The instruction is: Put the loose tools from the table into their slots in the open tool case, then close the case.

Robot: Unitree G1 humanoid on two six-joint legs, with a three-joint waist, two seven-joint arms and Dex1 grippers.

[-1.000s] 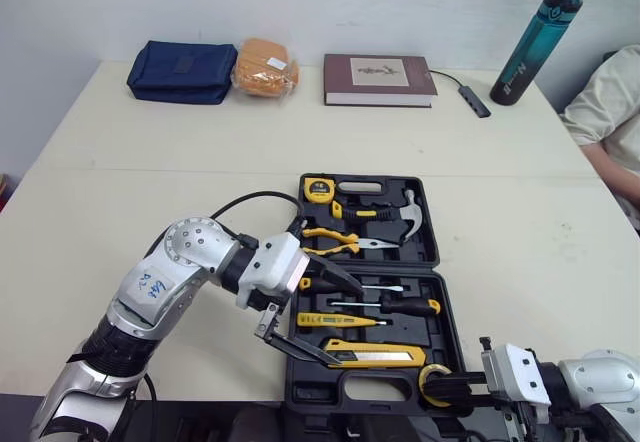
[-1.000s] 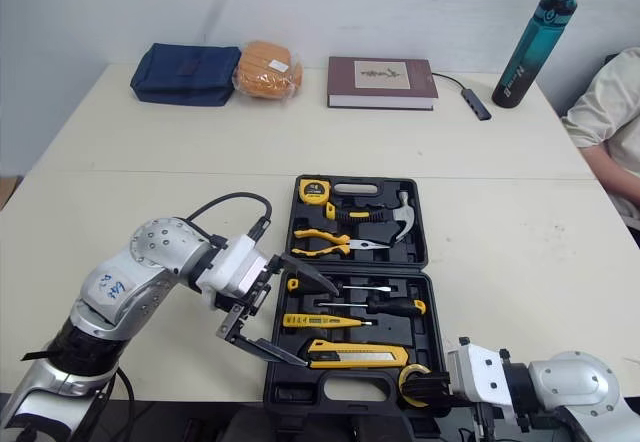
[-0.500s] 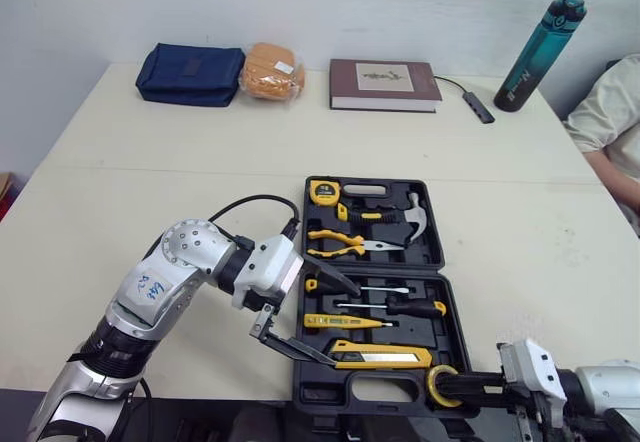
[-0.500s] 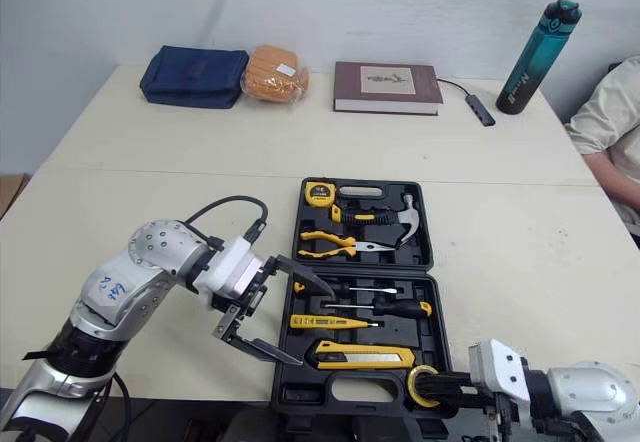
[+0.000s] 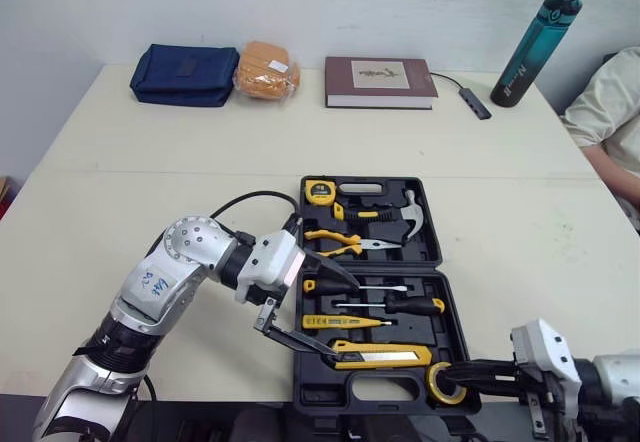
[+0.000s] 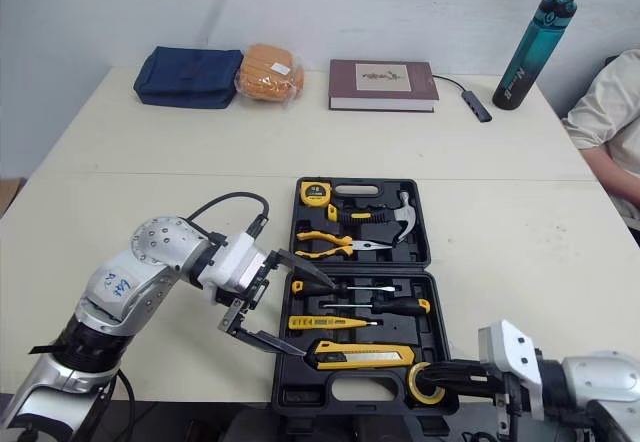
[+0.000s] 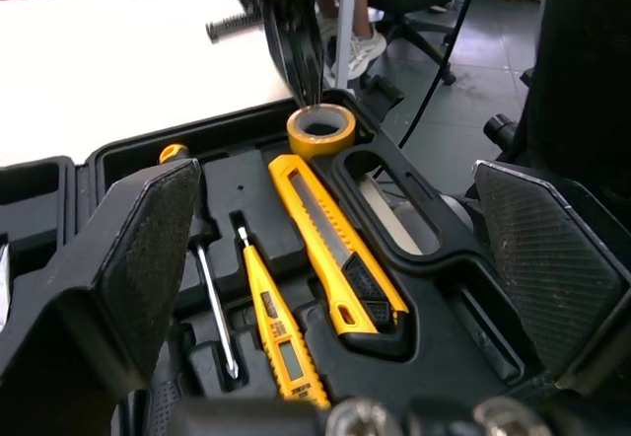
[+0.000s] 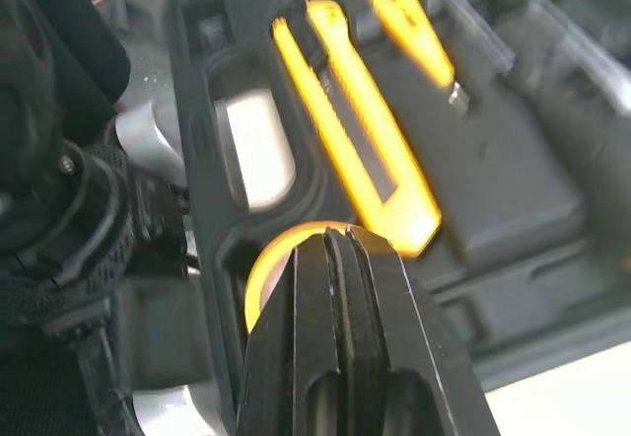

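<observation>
The black tool case lies open near the table's front edge. It holds a yellow utility knife, a yellow tester, a screwdriver, pliers, a hammer and a tape measure. My left gripper hangs open over the left side of the case's near half, its fingers straddling the tester and knife. My right gripper is shut and empty, just over a yellow tape roll at the case's front right corner. In the right wrist view its shut fingers cover part of the tape roll.
Along the table's far edge lie a navy pouch, an orange bag, a brown book, a small hub with cable and a teal bottle. A person's arm rests at the right edge.
The camera has swayed. My right wrist has drawn back to the right, with the tape roll still at the case's front right corner. The open left gripper has edged slightly further over the case.
</observation>
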